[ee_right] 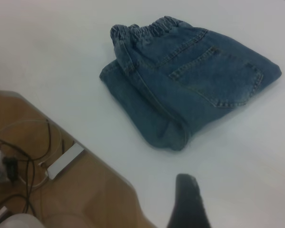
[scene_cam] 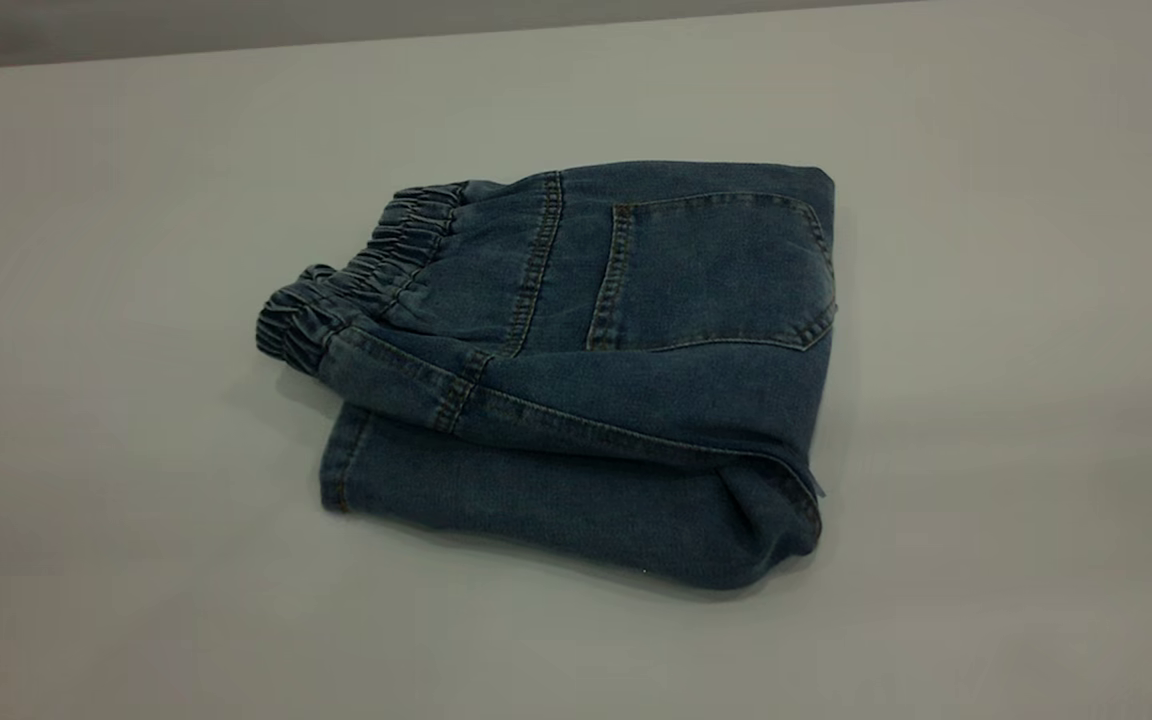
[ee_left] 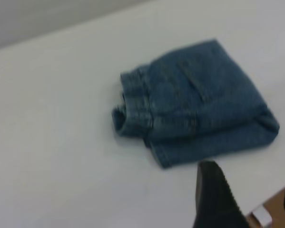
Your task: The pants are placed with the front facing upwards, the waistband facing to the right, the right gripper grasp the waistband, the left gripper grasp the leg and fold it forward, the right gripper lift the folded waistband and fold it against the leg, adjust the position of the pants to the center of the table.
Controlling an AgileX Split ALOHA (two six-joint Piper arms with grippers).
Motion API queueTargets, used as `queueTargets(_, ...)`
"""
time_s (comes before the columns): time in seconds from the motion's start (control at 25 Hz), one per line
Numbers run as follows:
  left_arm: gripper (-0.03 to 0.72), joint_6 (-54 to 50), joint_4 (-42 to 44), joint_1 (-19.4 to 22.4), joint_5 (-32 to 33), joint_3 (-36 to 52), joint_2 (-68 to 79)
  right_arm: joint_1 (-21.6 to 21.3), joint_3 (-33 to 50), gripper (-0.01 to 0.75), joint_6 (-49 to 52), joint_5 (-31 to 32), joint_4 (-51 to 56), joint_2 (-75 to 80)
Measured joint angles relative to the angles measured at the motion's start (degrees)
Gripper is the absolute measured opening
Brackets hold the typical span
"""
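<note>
The pants (scene_cam: pixel 636 330) lie folded into a compact packet in the middle of the white table (scene_cam: pixel 986 500), back pocket (scene_cam: pixel 716 270) up. The gathered waistband (scene_cam: pixel 376 260) points left in the exterior view, resting over the leg (scene_cam: pixel 536 500) beneath it. Neither gripper shows in the exterior view. In the left wrist view my left gripper (ee_left: pixel 250 167) hangs open and holds nothing, well short of the pants (ee_left: pixel 194 99), near the table's edge. In the right wrist view only one finger (ee_right: pixel 187 202) of my right gripper shows, with nothing beside it, apart from the pants (ee_right: pixel 190 76).
The right wrist view shows the table's edge (ee_right: pixel 109 175), with brown floor, loose cables (ee_right: pixel 23 156) and a white box (ee_right: pixel 63 161) beyond it. Brown floor and a white object (ee_left: pixel 263 216) show past the edge in the left wrist view.
</note>
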Motion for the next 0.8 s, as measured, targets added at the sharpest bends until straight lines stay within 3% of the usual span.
queueTargets(0.48, 0.333, -0.1, 0.5, 0.0, 1.5, 3.8, 0.1, -1.0, 0.0, 0.426, 0.1, 0.1, 0.4, -0.3)
queueTargets(0.6, 0.333, -0.1, 0.5, 0.0, 1.5, 3.8, 0.1, -5.9, 0.0, 0.426, 0.1, 0.1, 0.4, -0.3)
queueTargets(0.8, 0.333, -0.1, 0.5, 0.0, 1.6, 3.8, 0.1, -20.9, 0.0, 0.426, 0.1, 0.1, 0.4, -0.6)
